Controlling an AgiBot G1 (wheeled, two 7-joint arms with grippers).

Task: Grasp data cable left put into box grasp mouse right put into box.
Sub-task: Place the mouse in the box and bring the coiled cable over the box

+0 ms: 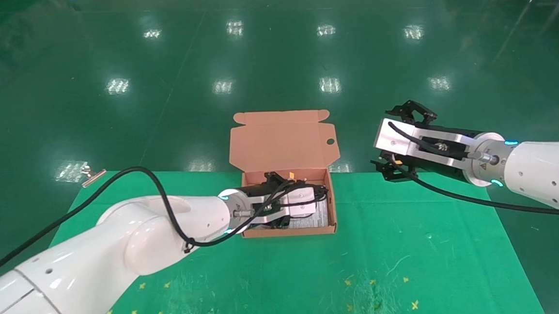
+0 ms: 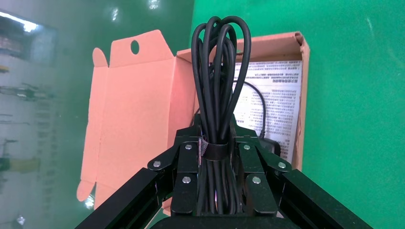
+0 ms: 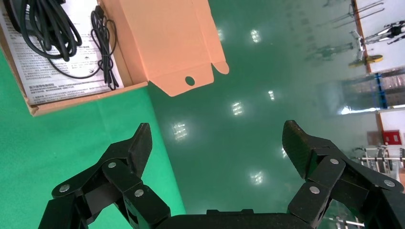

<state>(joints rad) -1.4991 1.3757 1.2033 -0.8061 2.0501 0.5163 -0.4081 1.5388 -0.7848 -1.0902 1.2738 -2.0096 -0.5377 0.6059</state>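
White and bulky, the robot's left arm fills the near part of the head view, its left gripper [image 1: 306,194] reaching into the small salmon-orange cardboard mailer box [image 1: 331,197] on the green cloth-covered table [image 1: 411,246]. Behind that gripper the hinged tabbed lid [image 1: 283,140] stands upright, one round hole near its edge. Off to the box's far side, the right gripper [image 1: 397,142] hangs just past the table's back edge over the glossy green floor [image 1: 273,55], well apart from the box.

From the left wrist view, the left gripper's [image 2: 216,162] jaws are closed on the thin black data cable [image 2: 219,71], a long narrow bundle pinched at the tie round its middle, loops pointing away from the gripper over the box [image 2: 302,81]. Beyond the loops a white printed sheet [image 2: 282,86] lines the box floor, with a thin black cord [image 2: 261,107] across it.

From the right wrist view, the right gripper [image 3: 217,148] is spread wide with nothing between its fingers. Ahead of it lies the open box [image 3: 86,98], holding the printed sheet [image 3: 47,81], the looped data cable [image 3: 47,26] and the thin cord [image 3: 105,52]. Whether the mouse is inside cannot be told.
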